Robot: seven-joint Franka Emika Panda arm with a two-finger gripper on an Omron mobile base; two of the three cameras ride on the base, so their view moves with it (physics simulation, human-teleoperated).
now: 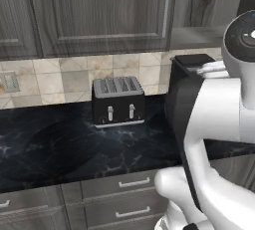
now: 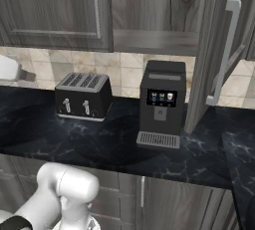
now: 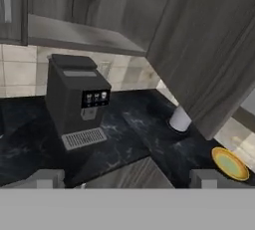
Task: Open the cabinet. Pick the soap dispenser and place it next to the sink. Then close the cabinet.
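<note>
At the bottom edge of the hand view:
Gripper point(image 3: 127, 178): we see its two tips spread wide apart, with nothing between them.
Under the gripper: dark marble counter point(image 3: 144, 134), with the coffee machine point(image 3: 77, 99) at left centre of the frame.
Right of the tips: we see a white cup point(image 3: 180, 118) at the foot of the open door, and a yellow plate point(image 3: 230, 164) at lower right.
Cabinet point(image 2: 149, 20): across the top of the right base view; its right door point(image 2: 219, 50) is swung out toward us with its bar handle point(image 2: 225, 52) showing, the left door point(image 2: 55, 10) shut. We see a bare shelf inside.
Toaster point(image 2: 83, 95): left of the coffee machine, against the tiled wall.
Drawers point(image 1: 119, 199): along the bottom of the left base view.
</note>
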